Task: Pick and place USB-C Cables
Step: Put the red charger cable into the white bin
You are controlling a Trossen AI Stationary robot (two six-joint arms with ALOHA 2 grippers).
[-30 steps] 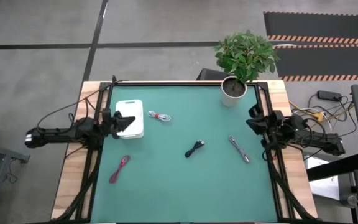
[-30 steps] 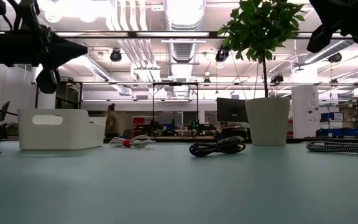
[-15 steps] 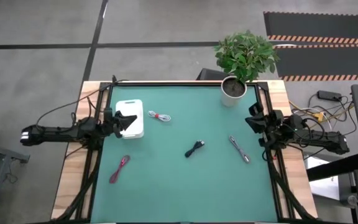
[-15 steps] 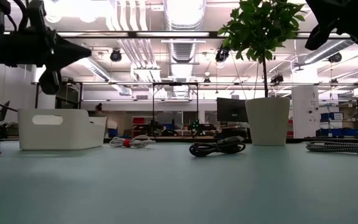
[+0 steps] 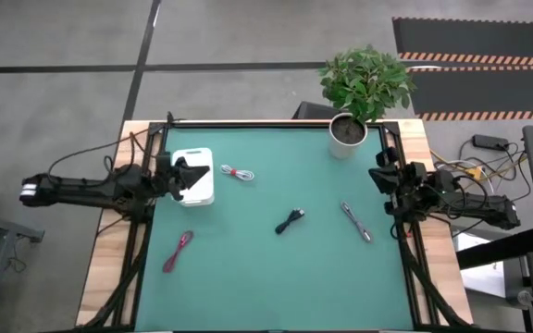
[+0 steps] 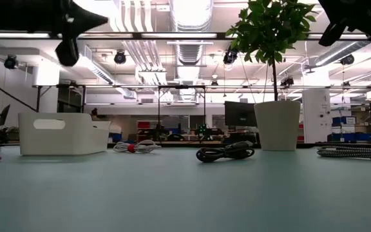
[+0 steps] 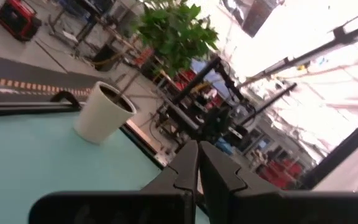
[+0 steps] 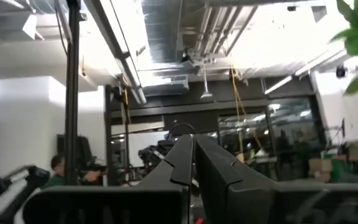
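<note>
The left arm is rising and the right idles at the desk edges, four cables lying loose on the green desk.

The left gripper (image 5: 192,176) is above the white tray (image 5: 198,191) near the desk's (image 5: 276,277) far-left part, fingers pressed together and holding nothing; the right gripper (image 5: 380,176) waits at the right edge below the potted plant (image 5: 363,92), its fingers also together and empty. The white cable with a red tie (image 5: 237,173) lies just beside the tray on its right. The red cable (image 5: 178,251) rests near the left edge, toward the front. The black cable (image 5: 291,221) sits about mid-desk, and the grey cable (image 5: 356,222) lies to its right, well apart from the others. None of the cables is in the tray.
</note>
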